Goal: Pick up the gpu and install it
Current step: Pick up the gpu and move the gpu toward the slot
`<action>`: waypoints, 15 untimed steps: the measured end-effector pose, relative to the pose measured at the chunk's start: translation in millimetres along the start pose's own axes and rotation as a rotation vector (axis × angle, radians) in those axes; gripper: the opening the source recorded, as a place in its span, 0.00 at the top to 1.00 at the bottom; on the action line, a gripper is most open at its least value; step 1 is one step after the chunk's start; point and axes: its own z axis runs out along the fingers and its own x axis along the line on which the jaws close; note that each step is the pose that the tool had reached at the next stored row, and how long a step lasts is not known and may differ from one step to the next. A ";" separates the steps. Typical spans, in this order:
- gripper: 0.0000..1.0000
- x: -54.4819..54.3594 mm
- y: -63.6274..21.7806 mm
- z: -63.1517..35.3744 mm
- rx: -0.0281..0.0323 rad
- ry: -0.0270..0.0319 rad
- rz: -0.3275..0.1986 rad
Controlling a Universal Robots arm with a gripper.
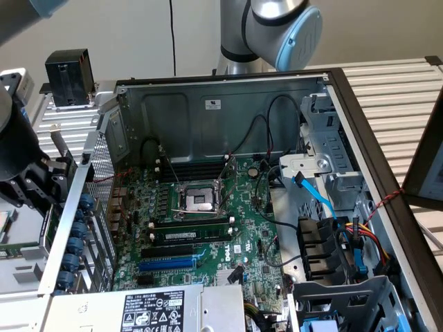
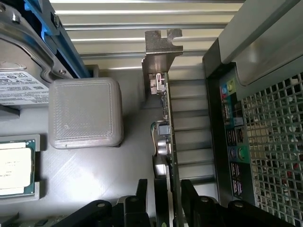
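Step in hand, by my reading: the pick-up. The pincer (image 2: 164, 187) is standing open around the gpu (image 2: 166, 118), with black jaws flanking the thin green board edge-on. The card is sitting outside the case (image 2: 274, 118), just beside its perforated steel rear wall, at the exterior view's left. Its stamped silver bracket (image 2: 162, 47) is pointing away over the ribbed surface (image 2: 118, 21). Once the card is gripped, the next move is calling for clearing that wall and squaring the board to the blue slot (image 1: 166, 263).

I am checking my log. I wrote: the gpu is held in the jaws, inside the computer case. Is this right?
Not quite. The gpu is between the gripper's open jaws, not yet held, and outside the computer case, beside its rear port panel, as the wrist view shows.
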 end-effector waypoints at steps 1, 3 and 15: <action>0.59 -0.3 -0.1 0.0 -0.0043 0.0014 0.000; 0.59 -0.8 -0.4 0.1 -0.0069 0.0093 0.001; 0.59 -4.9 -1.7 0.1 -0.0018 0.0405 0.004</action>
